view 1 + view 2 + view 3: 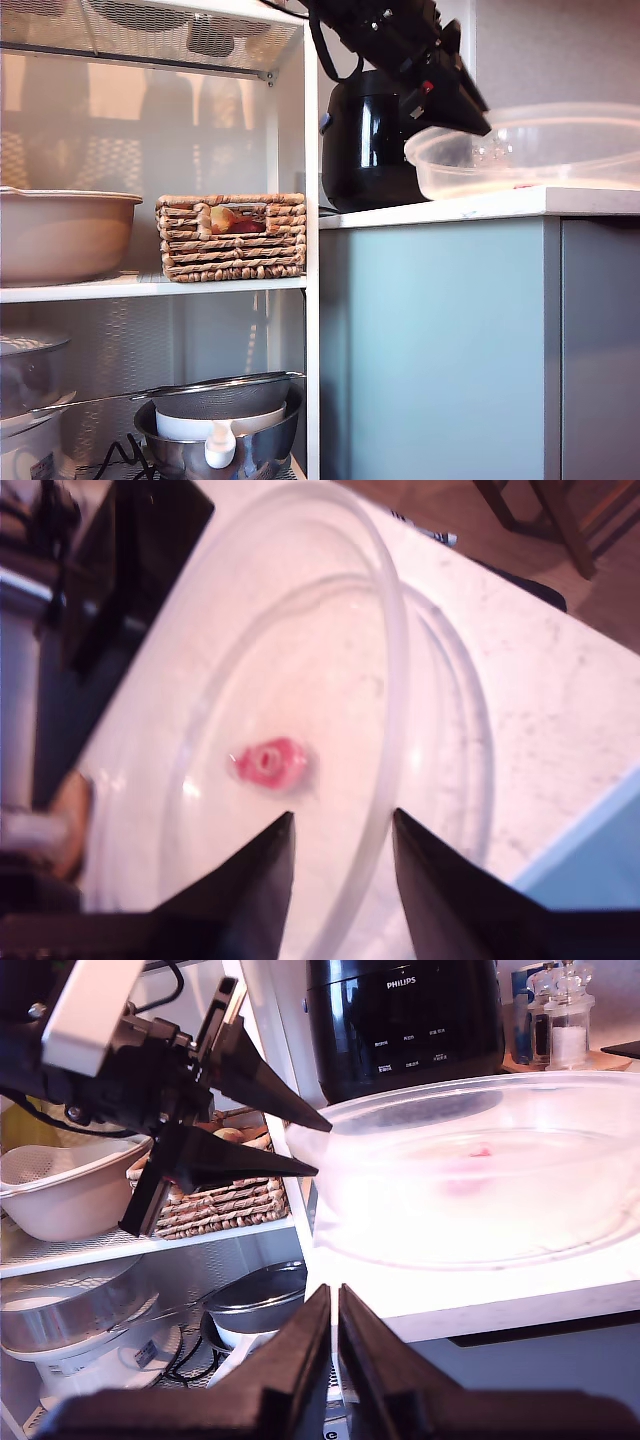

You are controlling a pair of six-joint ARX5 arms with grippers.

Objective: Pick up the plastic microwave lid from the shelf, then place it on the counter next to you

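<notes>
Lid: the lid sits rim-up like a shallow bowl on the tabletop, at the exterior view's right, in front of the black cooker. A small red mark shows at its middle.
First hand: my first hand reaches down from above at the lid's near rim, the side toward the shelf. Its fingers stand apart with the rim running between them; one finger is inside the dome, the other outside. I cannot tell whether either finger touches the plastic.
Second hand: my second hand is below the tabletop's edge, pointing up toward the lid, well apart from it. Its fingers are pressed together with nothing between them.
Tabletop: white slab over a pale blue-grey cabinet front; the lid rests near its shelf-side end.
Shelf: on the exterior view's left, holding a beige bowl, a wicker basket, and a steel bowl with a strainer lower down.
</notes>
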